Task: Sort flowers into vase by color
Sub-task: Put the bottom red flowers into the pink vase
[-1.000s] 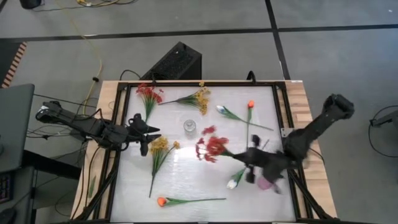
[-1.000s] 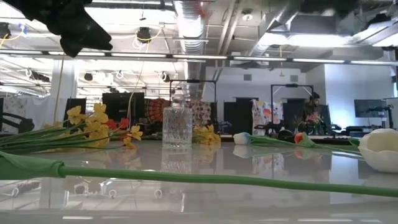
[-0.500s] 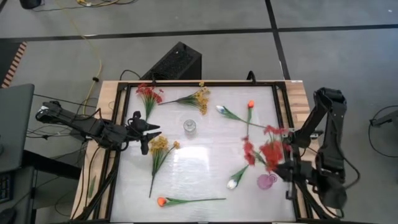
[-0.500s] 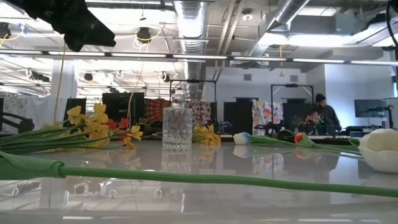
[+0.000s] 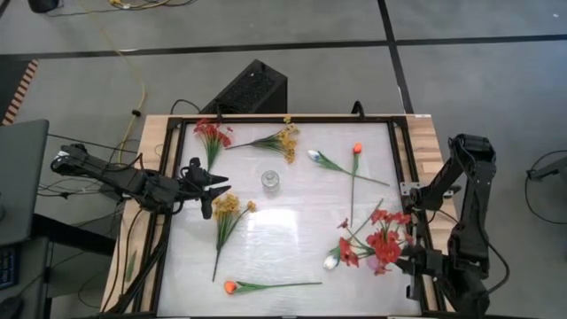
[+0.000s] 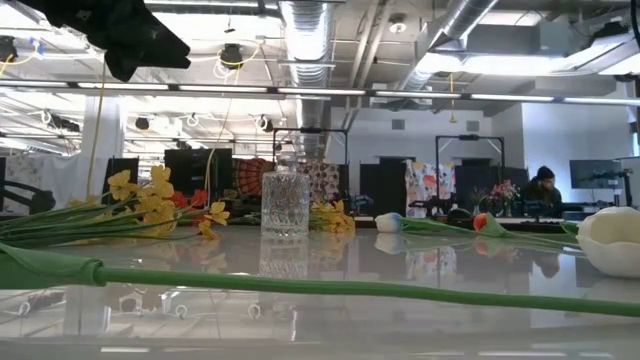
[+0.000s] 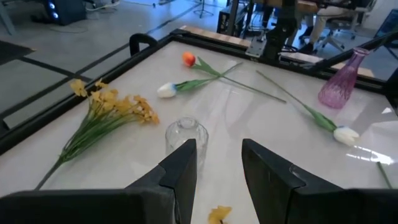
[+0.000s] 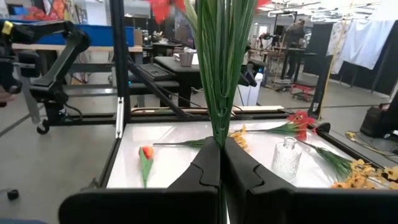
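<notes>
The left claw [image 5: 205, 189] hangs half open and empty at the counter's [image 5: 292, 230] left edge, while the right claw [image 8: 219, 163], clamped on the red blossom spray's [image 5: 383, 239] stems, holds them upright, the pink vase [image 7: 339, 81] lying just beneath the blossoms.

No text, label, brand, number or sign can be read anywhere on the counter or in the room behind.

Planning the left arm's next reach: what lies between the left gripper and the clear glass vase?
In the high view, only bare white tabletop separates the left gripper from the clear glass vase.
</notes>
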Controlling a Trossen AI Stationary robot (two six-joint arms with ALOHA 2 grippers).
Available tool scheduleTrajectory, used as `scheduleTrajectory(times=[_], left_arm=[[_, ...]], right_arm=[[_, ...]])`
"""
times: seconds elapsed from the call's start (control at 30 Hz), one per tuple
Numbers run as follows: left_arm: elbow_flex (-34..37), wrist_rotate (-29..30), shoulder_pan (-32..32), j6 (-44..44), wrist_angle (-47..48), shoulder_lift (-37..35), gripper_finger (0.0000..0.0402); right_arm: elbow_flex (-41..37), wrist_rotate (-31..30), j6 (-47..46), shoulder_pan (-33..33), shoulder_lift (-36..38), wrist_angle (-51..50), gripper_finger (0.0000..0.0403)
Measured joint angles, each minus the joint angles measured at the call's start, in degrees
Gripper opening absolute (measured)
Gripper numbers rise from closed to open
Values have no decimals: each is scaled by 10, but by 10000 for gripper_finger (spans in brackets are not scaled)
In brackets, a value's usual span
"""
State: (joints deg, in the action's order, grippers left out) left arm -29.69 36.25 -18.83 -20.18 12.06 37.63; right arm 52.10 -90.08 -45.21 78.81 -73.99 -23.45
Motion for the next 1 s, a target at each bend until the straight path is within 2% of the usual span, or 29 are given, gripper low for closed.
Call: scheduleTrajectory(times=[0.3, 0.7, 0.83, 1.0], left_arm=[[0, -15, 0, -6, 0, 0, 116], [0, -14, 0, -6, 0, 0, 116], [0, -14, 0, -6, 0, 0, 116], [0, -14, 0, -12, 0, 0, 116]], right_arm=[[0, 0, 13, 0, 3, -8, 25], [0, 0, 18, 38, 18, -49, 26], [0, 1, -32, 36, 18, -98, 25], [0, 17, -158, 36, 16, -180, 26]])
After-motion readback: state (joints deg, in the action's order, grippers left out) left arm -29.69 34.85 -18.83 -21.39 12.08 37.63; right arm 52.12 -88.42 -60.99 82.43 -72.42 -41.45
